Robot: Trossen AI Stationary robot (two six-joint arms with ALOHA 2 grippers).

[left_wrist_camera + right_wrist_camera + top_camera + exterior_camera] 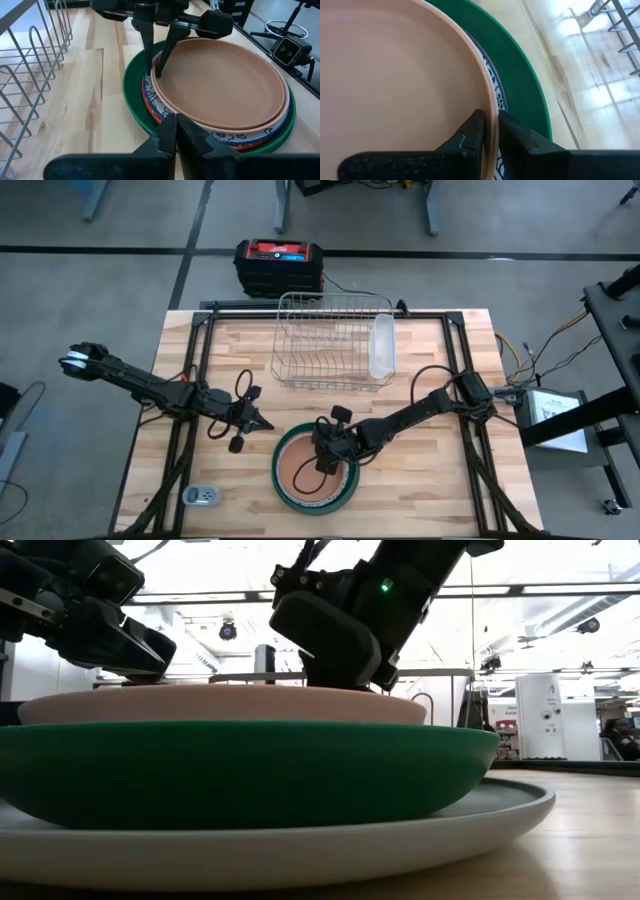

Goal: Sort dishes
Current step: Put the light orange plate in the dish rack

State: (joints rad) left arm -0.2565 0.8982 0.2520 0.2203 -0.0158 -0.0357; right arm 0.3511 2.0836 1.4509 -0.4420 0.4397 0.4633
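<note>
A stack of dishes (315, 475) sits near the table's front edge. It has a large pale grey plate (300, 852) at the bottom, then a dark green one (240, 775), then a blue-and-white patterned one (155, 107). A terracotta-pink plate (220, 80) lies on top. My right gripper (492, 131) is shut on the pink plate at the stack's far side. My left gripper (176, 131) hangs shut just left of the stack and touches nothing. My right gripper pinches the pink plate's raised rim (493, 117) at the plate's far edge. One finger (470, 131) is inside the plate and the other (517, 134) is outside it. The fingers slant down from the far right. The plate lies level on the stack.
A silver wire rack (335, 340) stands at the table's far middle, with a clear oblong tub (383, 345) at its right end. A small grey object (200, 496) lies near the front left corner. Bare wood lies left and right of the stack.
</note>
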